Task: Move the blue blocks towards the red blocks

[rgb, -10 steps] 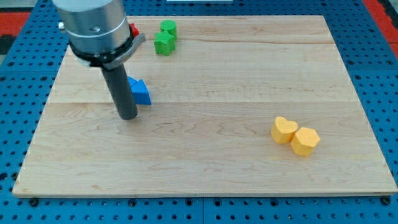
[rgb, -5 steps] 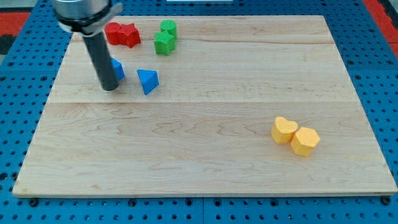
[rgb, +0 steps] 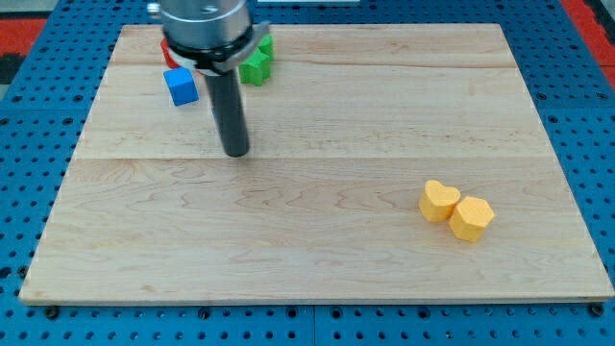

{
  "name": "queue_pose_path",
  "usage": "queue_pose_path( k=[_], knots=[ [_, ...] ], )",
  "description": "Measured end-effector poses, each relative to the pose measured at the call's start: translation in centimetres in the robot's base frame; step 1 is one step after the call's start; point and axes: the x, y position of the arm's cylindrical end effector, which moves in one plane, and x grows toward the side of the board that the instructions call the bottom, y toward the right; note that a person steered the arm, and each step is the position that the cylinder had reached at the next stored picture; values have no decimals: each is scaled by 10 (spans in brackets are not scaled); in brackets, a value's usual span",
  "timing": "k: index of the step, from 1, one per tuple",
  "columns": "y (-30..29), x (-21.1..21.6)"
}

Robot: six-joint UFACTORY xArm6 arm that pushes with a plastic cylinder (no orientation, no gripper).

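Note:
A blue cube (rgb: pixel 180 86) lies near the view's top left on the wooden board (rgb: pixel 336 250). Just above it a sliver of red block (rgb: pixel 170 60) shows beside the arm's body; the rest of the red blocks is hidden behind the arm. My tip (rgb: pixel 235 153) rests on the board, below and to the right of the blue cube and apart from it. The second, triangular blue block does not show; the rod stands where it last lay.
Green blocks (rgb: pixel 257 64) sit at the top, partly hidden by the arm. A yellow heart-shaped block (rgb: pixel 439 201) and a yellow hexagonal block (rgb: pixel 471 218) touch each other at the right.
The rod has moved right from the blue cube's side to where the triangular blue block lay. The blue cube now lies higher, just under the red blocks. The triangular block is out of sight.

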Motion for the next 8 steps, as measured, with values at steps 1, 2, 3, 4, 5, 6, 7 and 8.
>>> queue_pose_path(
  k=[1, 2, 3, 4, 5, 6, 7, 8],
  knots=[
    [2, -14],
    [-7, -31],
    [-21, -42],
    [-25, -51],
    [-34, -67],
    [-41, -76],
    [-34, -37],
    [-50, -45]
  ],
)
